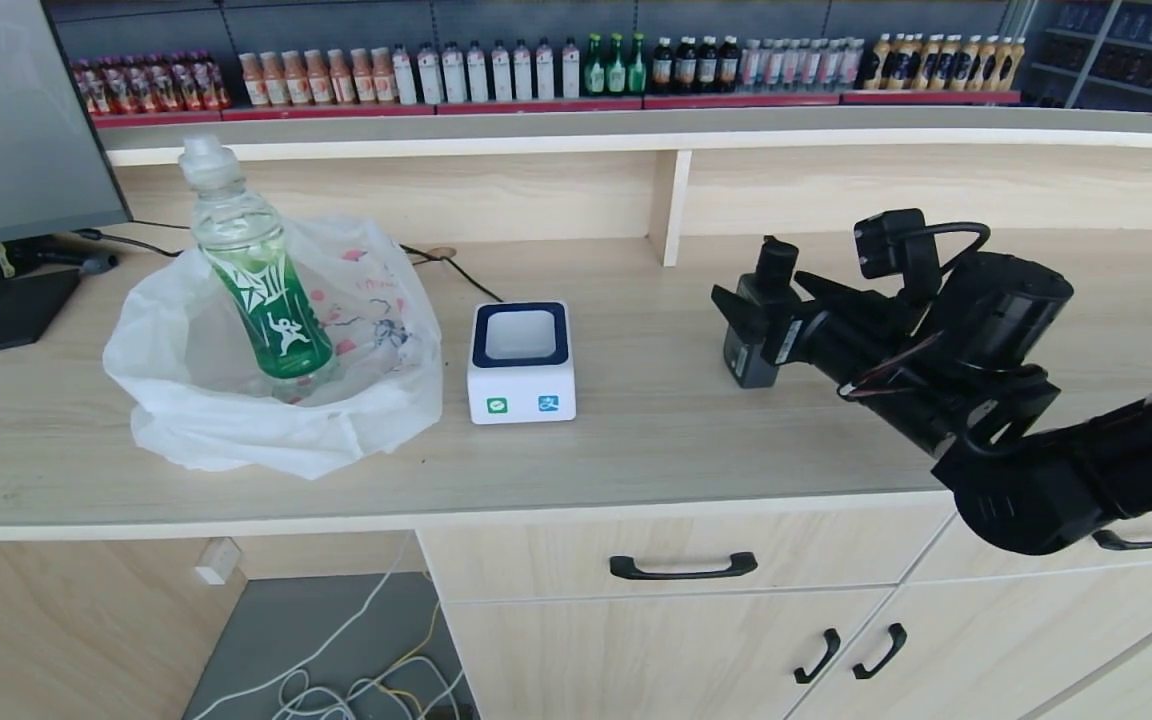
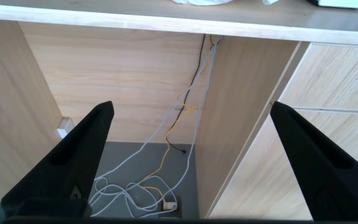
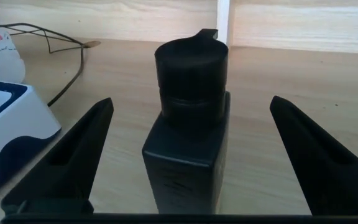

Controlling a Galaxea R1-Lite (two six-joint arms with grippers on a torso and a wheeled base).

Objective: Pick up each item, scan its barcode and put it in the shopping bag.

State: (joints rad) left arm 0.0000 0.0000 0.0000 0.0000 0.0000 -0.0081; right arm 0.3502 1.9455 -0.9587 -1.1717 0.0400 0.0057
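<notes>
scanner (image 1: 521, 362) | between shopping bag (image 1: 236, 440) and black bottle (image 1: 748, 360) | bare counter (image 1: 676, 440) each side

The counter (image 1: 656, 440) is pale wood-grain board, smooth and matt, likely a laminate rather than solid timber. The shopping bag (image 1: 186, 420) is thin, milky, translucent plastic film, crumpled and softly shiny along its creases. The bottle (image 1: 256, 280) is clear glossy plastic with a slick green printed label. The scanner (image 1: 521, 390) is smooth white moulded plastic with a dark blue rim and a satin sheen. The black bottle (image 3: 188, 162) is matt dark plastic, its cap equally dull.
</notes>
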